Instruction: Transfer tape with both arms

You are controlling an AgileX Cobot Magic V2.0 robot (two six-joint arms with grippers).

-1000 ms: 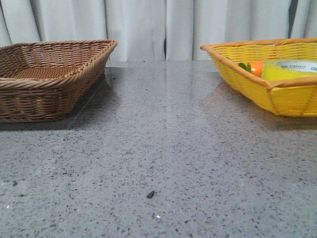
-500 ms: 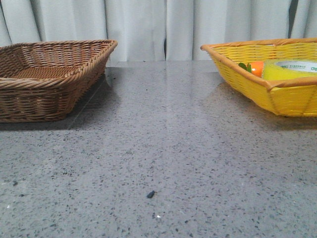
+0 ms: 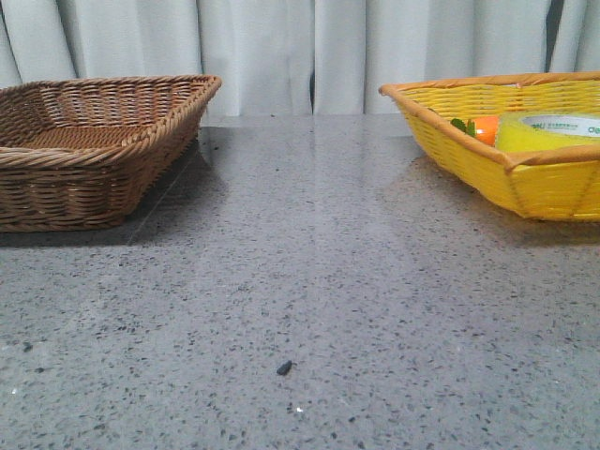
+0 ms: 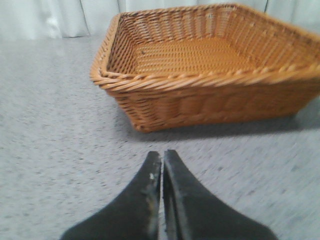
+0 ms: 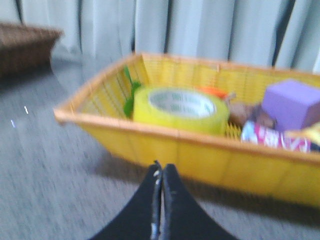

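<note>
The yellow tape roll (image 5: 179,109) with its white core lies flat in the yellow basket (image 5: 200,150). It also shows in the front view (image 3: 548,132), at the right, next to an orange carrot (image 3: 486,129). My right gripper (image 5: 161,167) is shut and empty, low over the table just in front of the yellow basket's near wall. My left gripper (image 4: 162,156) is shut and empty, over the table in front of the brown wicker basket (image 4: 210,95). Neither arm shows in the front view.
The brown basket (image 3: 94,150) stands at the left of the grey speckled table (image 3: 300,281), and nothing shows inside it. The yellow basket (image 3: 506,173) also holds a purple block (image 5: 291,105) and a red-and-white packet (image 5: 272,137). A small dark speck (image 3: 284,367) lies on the table. White curtains hang behind.
</note>
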